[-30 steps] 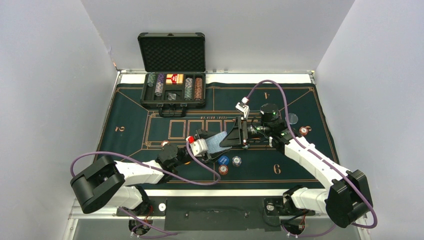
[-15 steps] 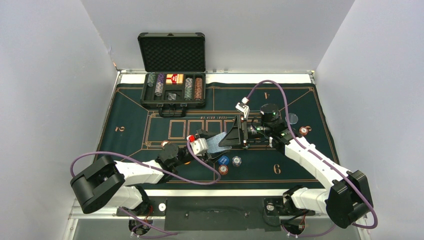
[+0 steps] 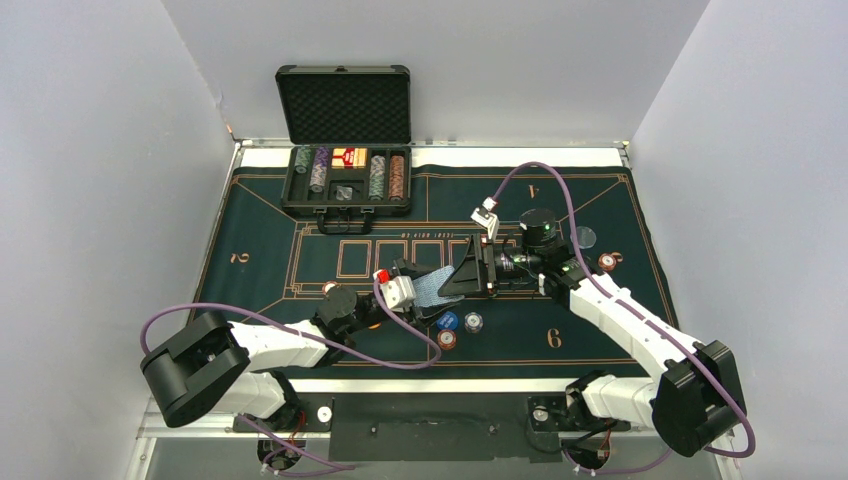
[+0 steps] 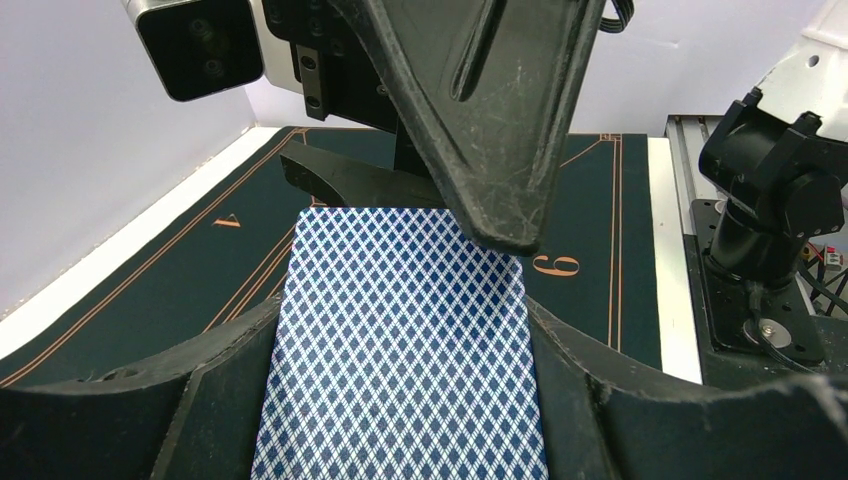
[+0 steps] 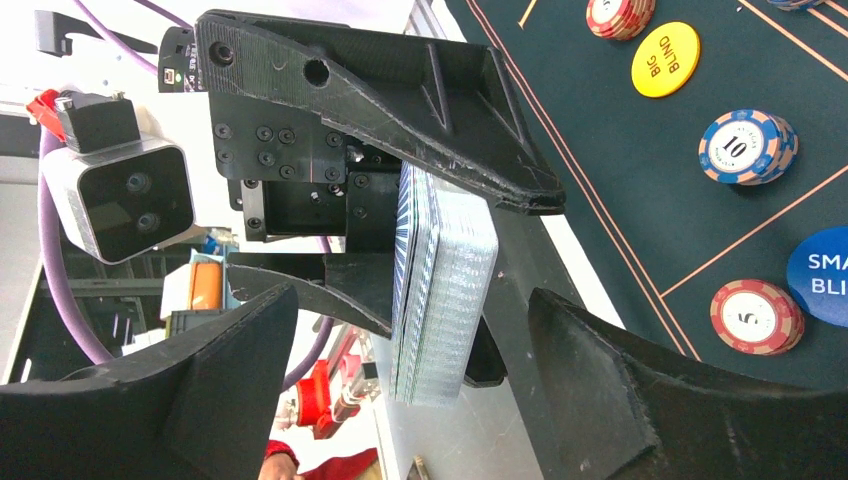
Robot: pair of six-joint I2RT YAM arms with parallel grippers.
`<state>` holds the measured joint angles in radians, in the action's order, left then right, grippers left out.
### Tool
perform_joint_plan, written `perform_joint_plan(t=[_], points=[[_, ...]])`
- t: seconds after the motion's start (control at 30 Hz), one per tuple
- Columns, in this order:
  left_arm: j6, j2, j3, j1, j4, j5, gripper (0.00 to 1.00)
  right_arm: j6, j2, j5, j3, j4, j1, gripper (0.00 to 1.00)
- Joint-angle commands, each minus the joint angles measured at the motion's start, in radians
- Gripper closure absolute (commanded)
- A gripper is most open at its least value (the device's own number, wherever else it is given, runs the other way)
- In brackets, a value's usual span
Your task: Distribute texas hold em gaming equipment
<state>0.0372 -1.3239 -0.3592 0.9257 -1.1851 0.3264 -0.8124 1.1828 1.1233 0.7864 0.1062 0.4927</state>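
Pinching the deck of blue-backed cards (image 4: pixel 400 380) in the left tool (image 3: pixel 420 282), raised over the middle of the table (image 3: pixel 620 330), nearer its front edge. Straddling the deck's free end with the right tool (image 3: pixel 462 272), spread wide.

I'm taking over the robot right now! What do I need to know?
Left gripper shut on the deck of blue-backed cards, held above the felt mat.
Right gripper open, fingers either side of the deck, not gripping.
Done: Small Blind button, 10 chip and 5 chip lie on the mat.
Left: no cards on the mat yet; chip stacks sit in the open case.
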Motion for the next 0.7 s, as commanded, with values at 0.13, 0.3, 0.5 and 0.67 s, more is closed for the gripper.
perform_joint_plan(t=[0.13,0.3,0.5,0.67], points=[[-0.020,0.007,-0.053,-0.006,-0.086,0.034,1.00,-0.018,-0.015,0.004,0.018,-0.050,0.007,0.24],[-0.023,0.008,-0.053,-0.008,-0.084,0.041,1.00,-0.020,-0.017,0.002,0.017,-0.053,0.007,0.23],[-0.065,0.023,-0.044,-0.034,-0.085,0.077,1.00,0.067,-0.030,0.018,0.046,0.018,-0.005,0.03],[-0.087,0.051,-0.027,-0.052,-0.079,0.109,1.00,0.190,-0.066,0.018,0.066,0.120,-0.031,0.00]])
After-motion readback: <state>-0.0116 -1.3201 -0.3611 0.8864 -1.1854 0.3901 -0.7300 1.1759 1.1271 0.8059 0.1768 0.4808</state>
